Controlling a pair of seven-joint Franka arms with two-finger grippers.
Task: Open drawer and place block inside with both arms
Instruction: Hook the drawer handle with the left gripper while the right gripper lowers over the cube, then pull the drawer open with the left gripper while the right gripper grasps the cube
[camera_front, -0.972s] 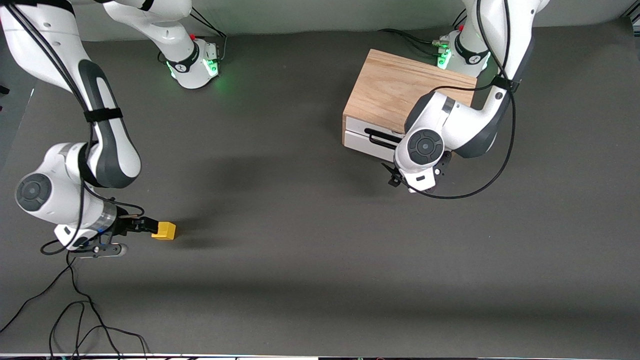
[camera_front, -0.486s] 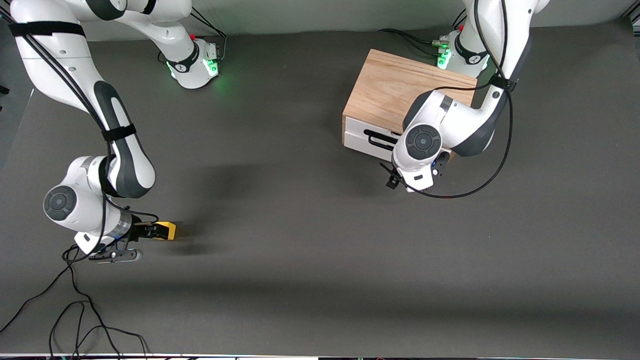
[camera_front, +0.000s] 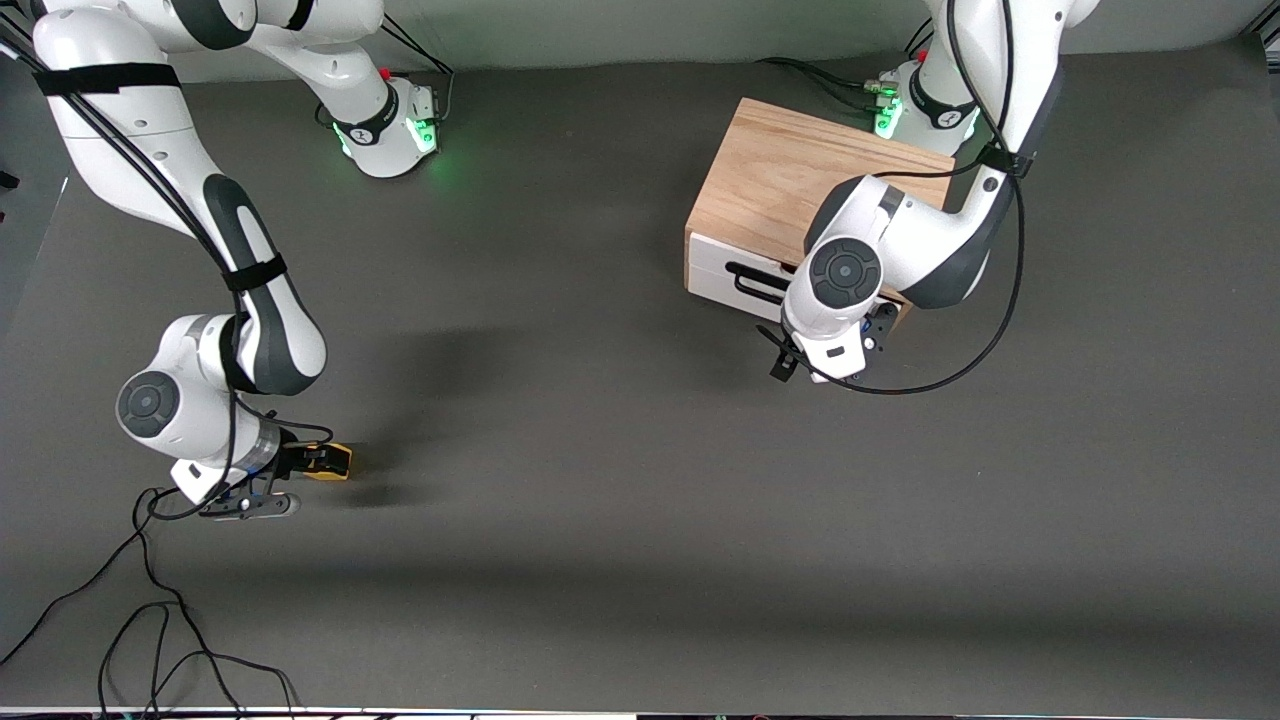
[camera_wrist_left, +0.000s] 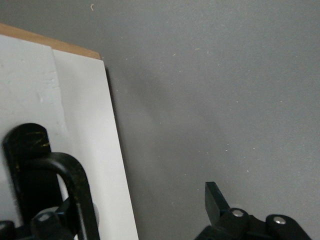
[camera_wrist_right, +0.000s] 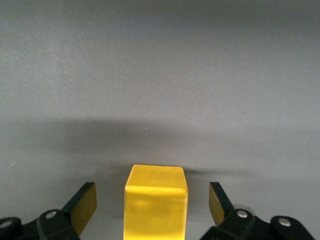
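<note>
The yellow block (camera_front: 338, 462) lies on the dark table at the right arm's end. My right gripper (camera_front: 318, 462) is low at it, open, with the block (camera_wrist_right: 156, 202) between its fingers (camera_wrist_right: 82, 205) and a gap on each side. The drawer (camera_front: 715, 272) is slightly open in the light-oak box (camera_front: 790, 180); its black bar handle (camera_front: 752, 282) shows. My left gripper (camera_front: 786, 358) is in front of the drawer, open. In the left wrist view the handle (camera_wrist_left: 75, 185) lies by one side of the gripper (camera_wrist_left: 140, 220) and one finger (camera_wrist_left: 215, 200) is over bare table.
Loose black cables (camera_front: 150, 640) lie on the table near the front camera at the right arm's end. The arm bases (camera_front: 385, 125) with green lights stand along the table's edge farthest from the front camera. The left arm's cable (camera_front: 960, 370) loops beside the box.
My right gripper has moved down so its fingers now flank the block. My left gripper has shifted slightly away from the box. The block has not moved; the drawer has slid out slightly.
</note>
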